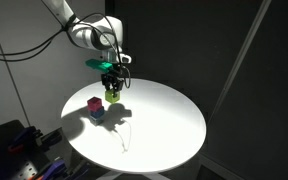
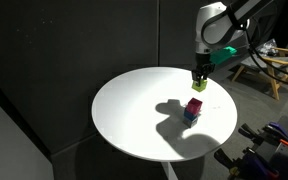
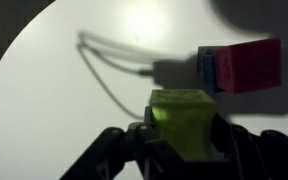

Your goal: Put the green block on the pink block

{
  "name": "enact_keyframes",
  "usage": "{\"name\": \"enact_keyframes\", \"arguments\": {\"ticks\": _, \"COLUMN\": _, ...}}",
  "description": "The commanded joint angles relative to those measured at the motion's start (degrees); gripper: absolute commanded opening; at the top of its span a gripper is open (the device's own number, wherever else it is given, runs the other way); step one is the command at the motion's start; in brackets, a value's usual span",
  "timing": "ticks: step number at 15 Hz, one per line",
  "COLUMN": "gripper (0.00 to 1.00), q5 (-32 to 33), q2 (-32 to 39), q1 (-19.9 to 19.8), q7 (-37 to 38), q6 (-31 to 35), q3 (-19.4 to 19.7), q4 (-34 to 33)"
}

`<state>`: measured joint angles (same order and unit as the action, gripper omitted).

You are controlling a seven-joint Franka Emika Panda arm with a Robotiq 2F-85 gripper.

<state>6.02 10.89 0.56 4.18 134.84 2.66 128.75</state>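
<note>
Green block [image 1: 112, 97] is the thing to watch here, and in an exterior view it sits clamped in the gripper [image 1: 111, 90], which hangs over the round white table [image 1: 169, 125] with the lime cube looking well clear of the surface, though I can't say for sure. The pink block [image 1: 94, 103] is near it but apart, and seems to sit on top of a dark blue cube [image 1: 97, 114]. From the opposite exterior view it's the same story: green block [image 2: 199, 86] under the arm, pink block [image 2: 195, 106] a bit nearer the camera with the blue one [image 2: 189, 118] touching it from below. The wrist view shows the lime cube [image 3: 181, 112] squeezed between the dark fingers [image 3: 112, 150], so the pincer is definitely closed on it, with the pink block [image 3: 254, 65] off to the upper right and the blue cube [image 3: 213, 68] pressed against its side. My read: the pick is done and we're in the carry step. Next it needs to go higher than the pink top, slide over until centred, then lower gently and let go, because a three-block stack looks easy to knock.
</note>
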Motion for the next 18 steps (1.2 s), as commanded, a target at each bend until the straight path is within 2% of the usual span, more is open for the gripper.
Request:
{"name": "enact_keyframes", "arguments": {"ticks": 1, "gripper": 0.28, "q5": 1.0, "q2": -4.4, "q1": 0.2, "q7": -0.9, "q6": -2.5, "q3": -0.8, "q4": 2.0}}
{"name": "enact_keyframes", "arguments": {"ticks": 9, "gripper": 0.28, "q5": 1.0, "q2": -7.7, "q1": 1.0, "q7": -0.4, "q6": -5.4, "q3": -3.0, "q4": 2.8}}
{"name": "enact_keyframes", "arguments": {"ticks": 18, "gripper": 0.28, "q5": 0.8, "q2": -6.9, "q1": 2.6, "q7": -0.6, "q6": -5.2, "q3": -4.9, "q4": 3.5}}
